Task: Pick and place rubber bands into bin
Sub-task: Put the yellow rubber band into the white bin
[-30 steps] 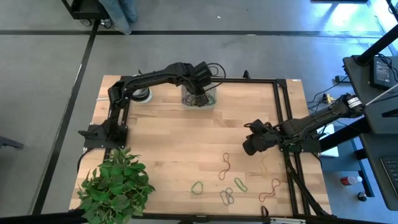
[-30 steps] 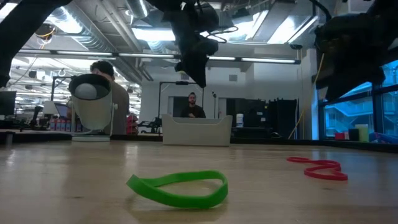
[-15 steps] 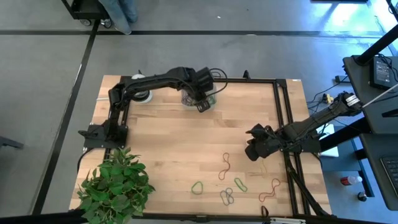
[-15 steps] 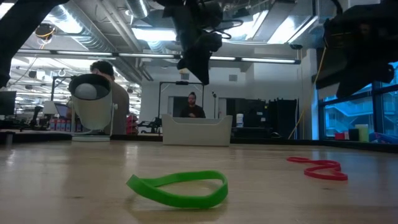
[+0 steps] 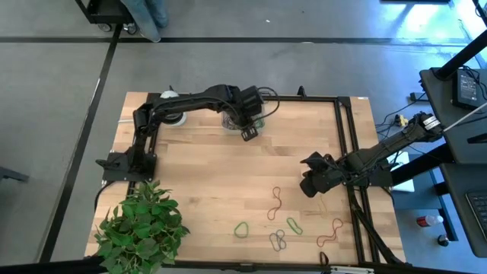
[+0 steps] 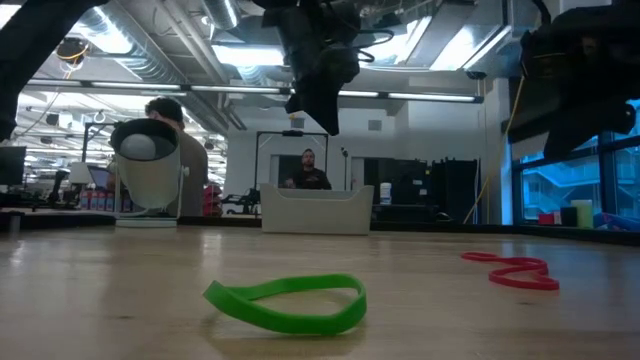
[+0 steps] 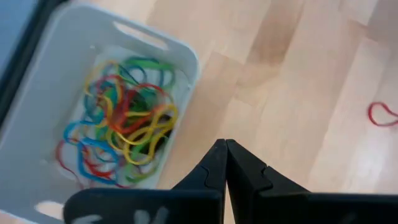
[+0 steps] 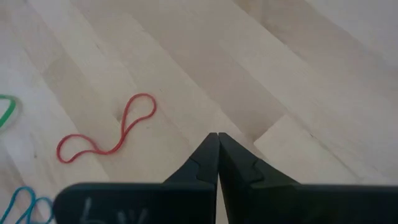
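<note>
rubber bands (image 7: 127, 127) in bin (image 7: 186, 59) | left end effector (image 7: 225, 146) beside, closed, empty

A green rubber band (image 6: 287, 302) lies nearest on the table (image 6: 120, 290), a red one (image 6: 512, 271) farther off.

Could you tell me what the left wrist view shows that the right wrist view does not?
Only the left wrist view shows the bin, holding a tangle of rubber bands, with the shut left hand beside it. Only the right wrist view shows the shut right hand and a green band at the picture's edge. Both show bare wooden table and a red band lying on it, though not certainly the same one.
</note>
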